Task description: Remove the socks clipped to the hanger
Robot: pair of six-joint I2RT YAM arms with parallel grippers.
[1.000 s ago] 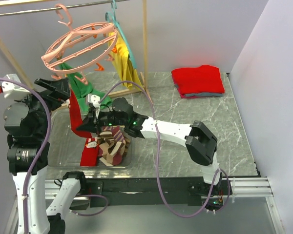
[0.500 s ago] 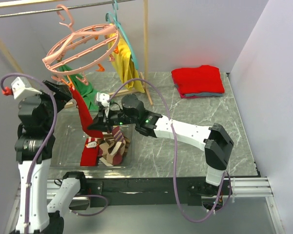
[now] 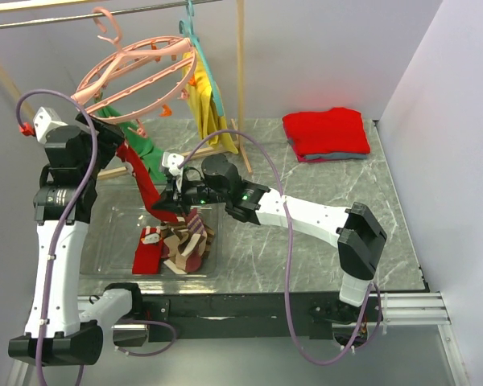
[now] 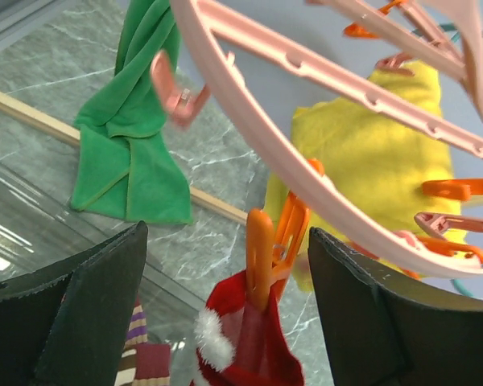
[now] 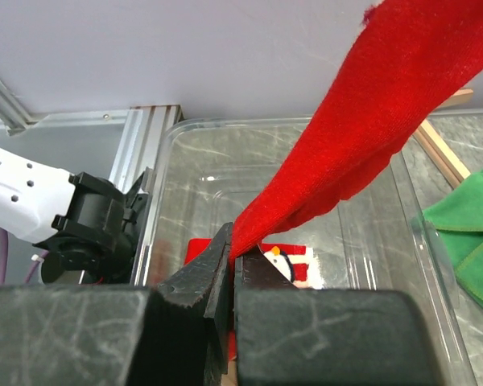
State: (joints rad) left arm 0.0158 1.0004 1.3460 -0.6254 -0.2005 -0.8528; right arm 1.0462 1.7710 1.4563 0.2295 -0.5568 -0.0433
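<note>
Left claw [image 4: 228,265] lowered to hanger [image 4: 346,84]; right claw [image 5: 232,257] pinches one sock [image 5: 346,153].

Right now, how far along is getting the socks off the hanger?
Done: several socks lie in the clear bin. In hand: the right gripper is shut on the red sock, pulled taut, while the open left gripper brackets its orange clip. Left: that sock is clipped to the pink hanger.

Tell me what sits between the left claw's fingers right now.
In the left wrist view, an orange clip on the pink hanger hangs between the fingers of the left claw, pinching the cuff of the red sock. Neither finger touches it.
</note>
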